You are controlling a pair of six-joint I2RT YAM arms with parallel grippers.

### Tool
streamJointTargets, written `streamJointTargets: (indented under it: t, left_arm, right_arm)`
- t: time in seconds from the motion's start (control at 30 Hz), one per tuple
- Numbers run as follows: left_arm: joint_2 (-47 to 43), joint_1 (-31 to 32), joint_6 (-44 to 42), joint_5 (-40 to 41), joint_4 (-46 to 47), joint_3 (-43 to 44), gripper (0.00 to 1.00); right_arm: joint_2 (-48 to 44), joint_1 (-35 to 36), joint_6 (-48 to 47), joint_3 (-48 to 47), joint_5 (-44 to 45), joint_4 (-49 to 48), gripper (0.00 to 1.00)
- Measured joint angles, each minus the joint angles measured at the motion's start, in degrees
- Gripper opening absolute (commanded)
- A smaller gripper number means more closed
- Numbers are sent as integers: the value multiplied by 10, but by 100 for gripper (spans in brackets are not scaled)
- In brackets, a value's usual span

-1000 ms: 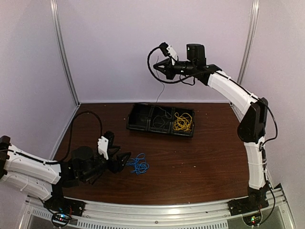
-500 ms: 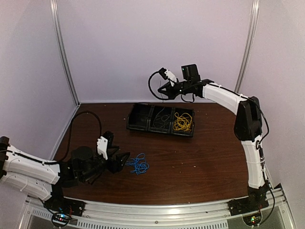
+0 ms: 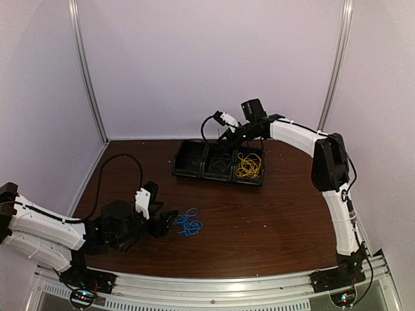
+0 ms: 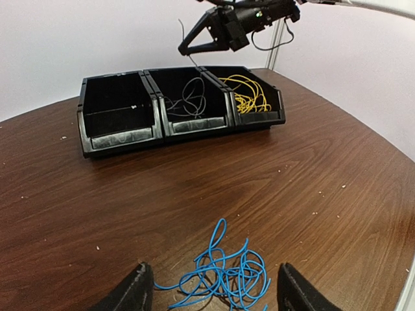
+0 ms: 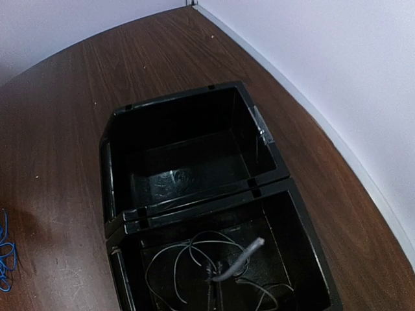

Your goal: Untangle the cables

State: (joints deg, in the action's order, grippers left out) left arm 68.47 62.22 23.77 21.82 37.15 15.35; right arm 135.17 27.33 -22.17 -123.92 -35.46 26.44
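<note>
A blue cable (image 3: pixel 188 223) lies in a loose tangle on the table, just beyond and below the open fingers of my left gripper (image 3: pixel 170 220). In the left wrist view the blue cable (image 4: pixel 228 272) sits between the two fingertips (image 4: pixel 139 288) without touching them. My right gripper (image 3: pixel 227 137) hovers over the middle compartment of a black bin tray (image 3: pixel 217 177), shut on a thin dark cable (image 4: pixel 188 100) that trails down into it. The dark cable (image 5: pixel 188 256) coils on that compartment's floor, and a short end sticks up from my right gripper (image 5: pixel 217 285). A yellow cable (image 3: pixel 248 165) fills the right compartment.
The tray's left compartment (image 5: pixel 188 159) holds nothing. The tray stands at the back of the brown table near the rear wall. Metal frame posts rise at both back corners. A thick black arm cable (image 3: pixel 120 172) loops over the table behind my left arm.
My right arm has come down from high above the tray to just over its middle compartment, lowering the dark cable into it. The left gripper and blue cable have barely moved.
</note>
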Motion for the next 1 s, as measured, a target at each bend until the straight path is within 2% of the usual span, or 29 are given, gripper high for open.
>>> streamJointTargets:
  t: [0.2,0.53,0.73,1.0]
  left_arm:
    - [-2,0,6,0,3,-1,66]
    - [-10,0,15,0,5,-9,66]
    - [-10,0,18,0,6,-9,66]
    - [-10,0,26,0,9,-10,66]
  right_arm:
    - [49,9,1,-15,13,45,0]
    - [64,18,33,-39,40,64,0]
    - [94,26,75,-78,61,85,0]
    - [100,55,139,-76,132,100,1]
